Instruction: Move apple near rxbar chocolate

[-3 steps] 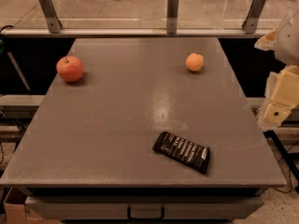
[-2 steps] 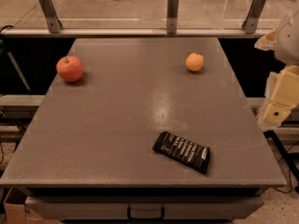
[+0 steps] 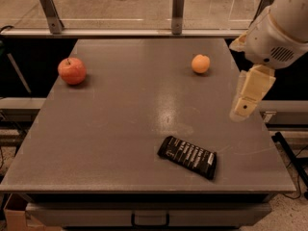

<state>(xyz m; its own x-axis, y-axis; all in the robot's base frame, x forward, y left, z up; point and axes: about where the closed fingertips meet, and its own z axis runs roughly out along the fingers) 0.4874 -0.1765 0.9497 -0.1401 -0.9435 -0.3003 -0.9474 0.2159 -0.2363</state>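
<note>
The red apple [image 3: 72,70] with a short stem sits at the far left of the grey table [image 3: 120,129]. The black-wrapped rxbar chocolate [image 3: 188,157] with white lettering lies flat near the front edge, right of centre, far from the apple. My gripper [image 3: 242,109] hangs from the white arm [image 3: 276,30] above the table's right side, above and to the right of the bar and far from the apple. It holds nothing that I can see.
A small orange fruit [image 3: 200,63] sits at the back right of the table, just left of my arm. A glass barrier with metal posts [image 3: 178,9] runs behind the table. A drawer handle [image 3: 150,220] shows below the front edge.
My arm and gripper have moved left, from beyond the table's right edge to over its right side. The apple, the orange fruit and the bar have not moved.
</note>
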